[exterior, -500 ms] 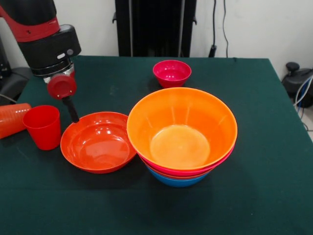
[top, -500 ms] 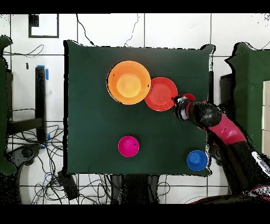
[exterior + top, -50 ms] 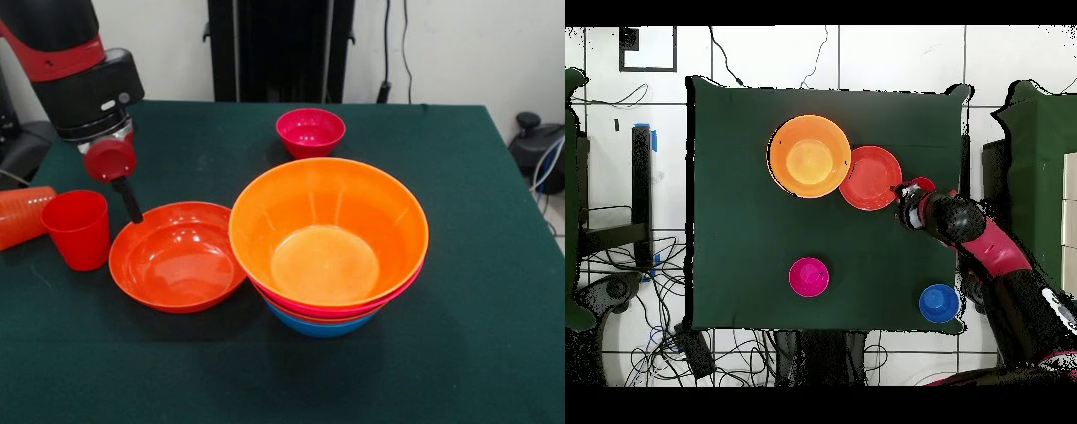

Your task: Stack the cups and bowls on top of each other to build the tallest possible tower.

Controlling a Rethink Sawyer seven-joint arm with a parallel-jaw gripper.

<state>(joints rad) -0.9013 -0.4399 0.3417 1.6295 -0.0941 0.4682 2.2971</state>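
Note:
The tower stands at centre right: a large yellow-orange bowl (image 3: 327, 238) (image 3: 809, 156) nested on a pink bowl (image 3: 402, 287), with a blue bowl (image 3: 322, 327) as base. To its left, touching it, lies a wide red-orange bowl (image 3: 177, 256) (image 3: 870, 178). My gripper (image 3: 132, 203) (image 3: 902, 200) reaches down to this bowl's far left rim; its state is hidden. An upright red cup (image 3: 79, 230) stands left of the bowl, and a ribbed orange cup (image 3: 22, 215) lies on its side beyond it. At the back stands a small magenta bowl (image 3: 310, 132) (image 3: 809, 277).
A small blue bowl (image 3: 938, 302) sits near the table corner beside the arm's base. The green-clothed table (image 3: 477, 353) ends close behind the cups on the left. A black stand (image 3: 281, 49) rises behind the far edge.
The arm's wrist has shifted very slightly. The bowls and cups stand where they were.

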